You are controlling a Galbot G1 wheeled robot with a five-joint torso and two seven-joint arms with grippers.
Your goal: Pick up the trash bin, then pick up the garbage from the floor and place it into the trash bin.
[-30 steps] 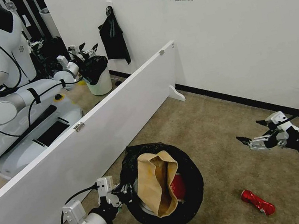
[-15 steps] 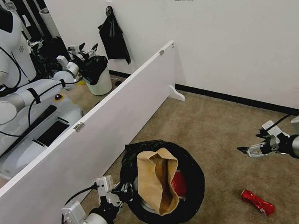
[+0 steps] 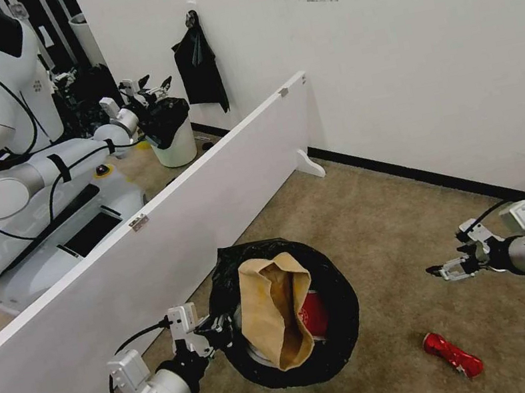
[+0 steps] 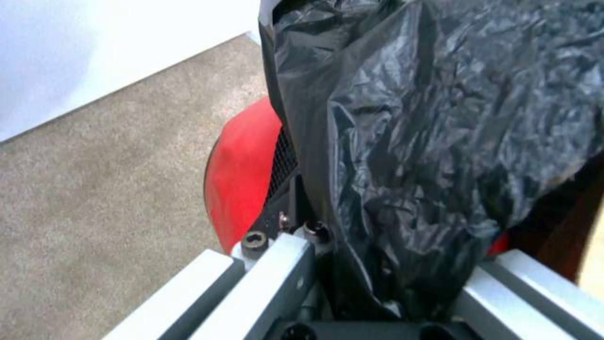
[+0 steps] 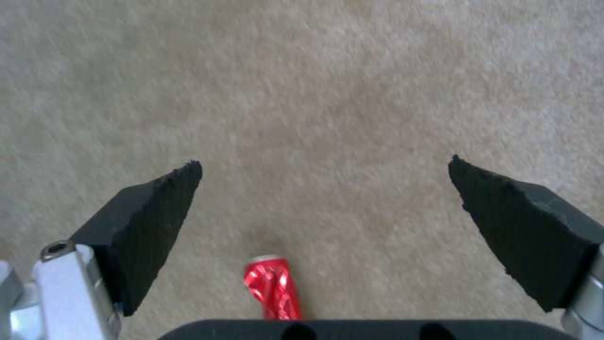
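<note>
The trash bin [image 3: 342, 338], lined with a crinkly black bag, hangs just above the carpet at lower centre. My left gripper [image 3: 217, 332] is shut on its near rim. The left wrist view shows the black liner [image 4: 440, 118] pinched between the fingers and the bin's red body [image 4: 242, 179] beneath. A tan paper bag [image 3: 270, 310] stands inside the bin beside something red [image 3: 312, 318]. A crushed red can [image 3: 451, 353] lies on the carpet to the bin's right. My right gripper [image 3: 447, 269] hovers open above and beyond the can [image 5: 273, 293], fingers [image 5: 151, 226] wide apart.
A long white partition board [image 3: 149, 243] runs along my left. Behind it stand another robot [image 3: 7, 167] and a white bin [image 3: 175, 141]. The white wall with its black baseboard [image 3: 422, 178] closes the far side. Tan carpet [image 3: 364, 233] lies open between bin and wall.
My right arm has dropped lower and tipped its open gripper down toward the carpet near the can. The bin in my left gripper has shifted slightly.
</note>
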